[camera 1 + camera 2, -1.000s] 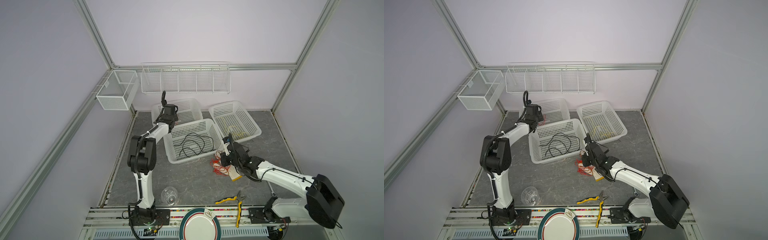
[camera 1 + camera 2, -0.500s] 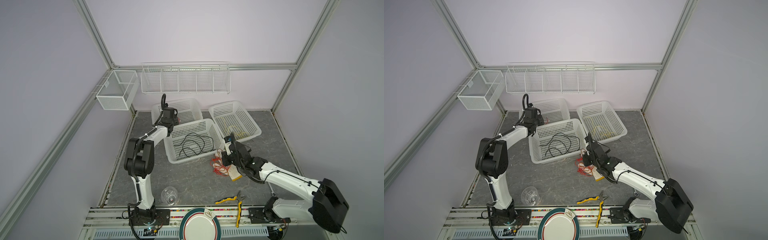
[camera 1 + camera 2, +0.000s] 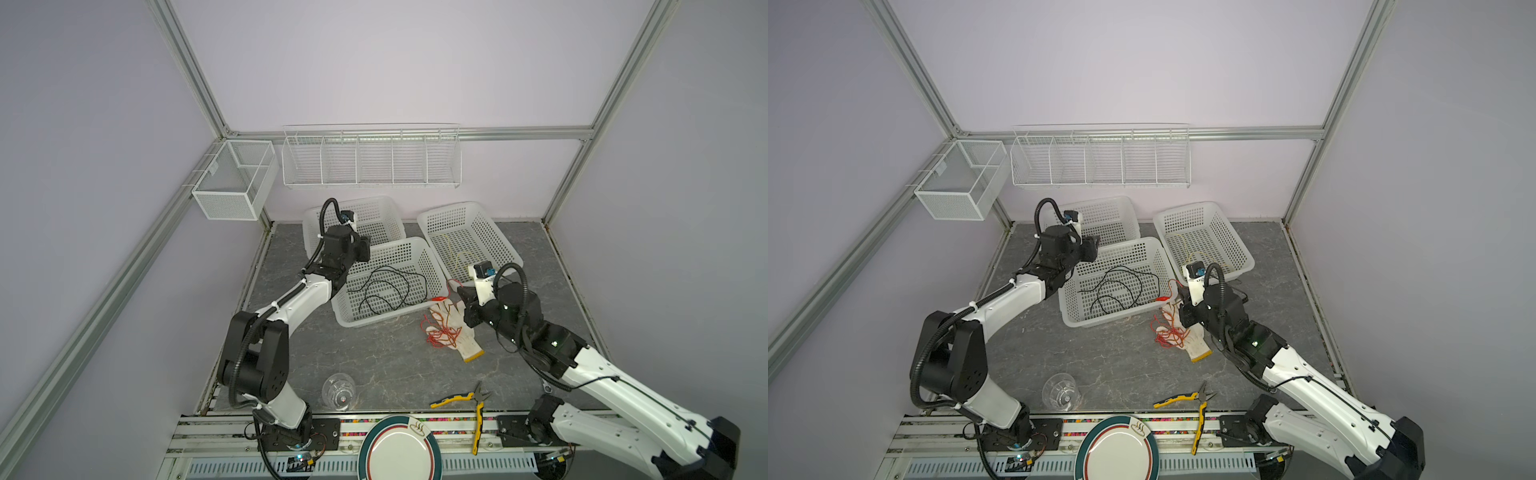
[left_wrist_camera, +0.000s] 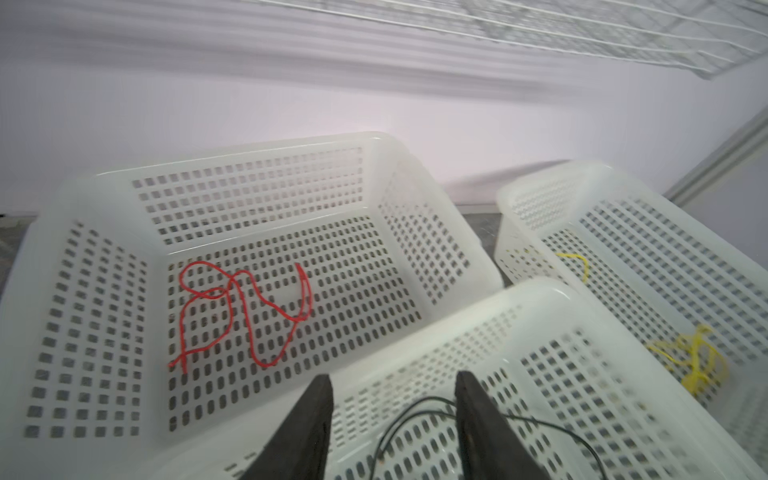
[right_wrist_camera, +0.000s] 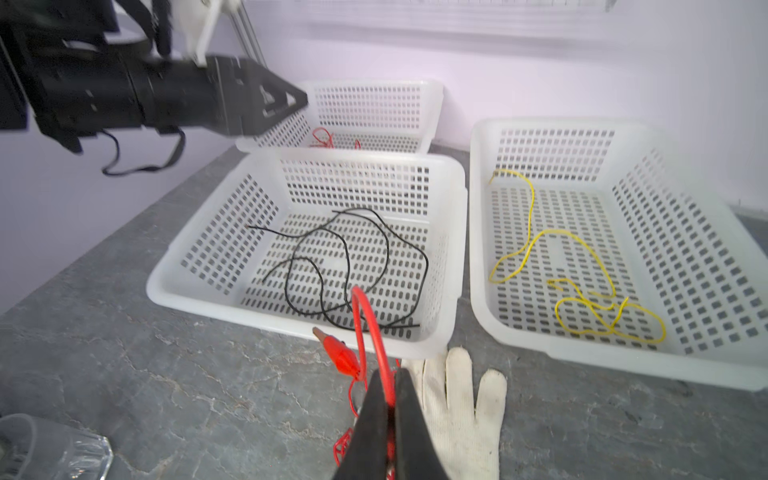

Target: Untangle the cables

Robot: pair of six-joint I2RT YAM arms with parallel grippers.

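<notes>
red cable (image 5: 368, 316) pinched in right gripper (image 5: 390, 376), jaws closed on it; loop arcs up ahead of the tips, red clip (image 5: 340, 351) just beside them, rest heaped on the white glove (image 5: 457, 399) below. black cable (image 5: 345, 249) in basket (image 5: 353, 156) ahead. left gripper (image 4: 392, 376) half-open, empty, over that basket's rim; black cable just past its tips, second red cable (image 4: 245, 307) farther ahead.

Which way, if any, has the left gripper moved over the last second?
Yes. The left gripper has drawn back from over the rear basket toward the middle basket and now hangs, jaws apart, above that basket's back-left corner.
</notes>
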